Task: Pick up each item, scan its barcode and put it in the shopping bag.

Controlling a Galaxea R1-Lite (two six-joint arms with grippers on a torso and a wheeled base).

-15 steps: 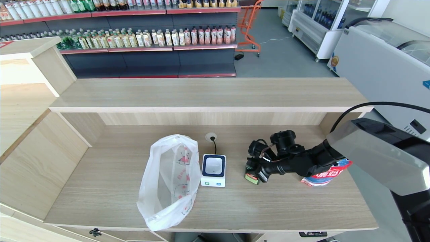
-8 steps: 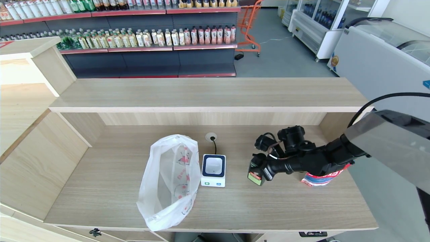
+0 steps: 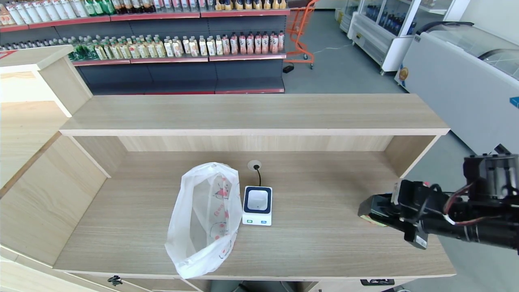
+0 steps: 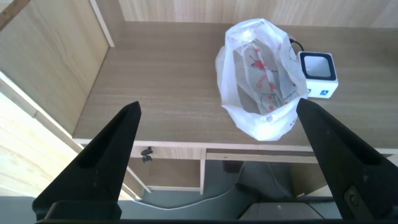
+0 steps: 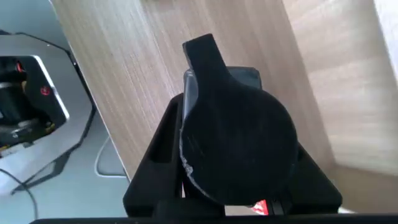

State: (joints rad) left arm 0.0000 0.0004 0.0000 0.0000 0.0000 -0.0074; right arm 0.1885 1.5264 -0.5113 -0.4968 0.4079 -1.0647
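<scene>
We see the item [image 5: 236, 137] best from the right wrist: a dark-topped shape with a sliver of red behind it, close against that arm's gripper, over the pale wood. We take it for a box-like product, though the angle is poor. In the head view the right gripper [image 3: 367, 211] is raised well above the counter [image 3: 324, 243] at the right of the frame, near the counter's right end. It is clamped on the item. The shopping bag [image 3: 204, 219] lies at lower centre-left, white and translucent with red print, its mouth gaping toward the front edge. Just to its right stands the scanner [image 3: 258, 205], white with a dark-framed window. Its cable [image 3: 258, 175] runs up the frame to a hole in the counter. The left gripper [image 4: 217, 107] is spread wide with nothing in it, above the counter's front edge. Shelves of bottles [image 3: 182, 44] fill the upper left, and freezers [image 3: 466, 69] the upper right.
</scene>
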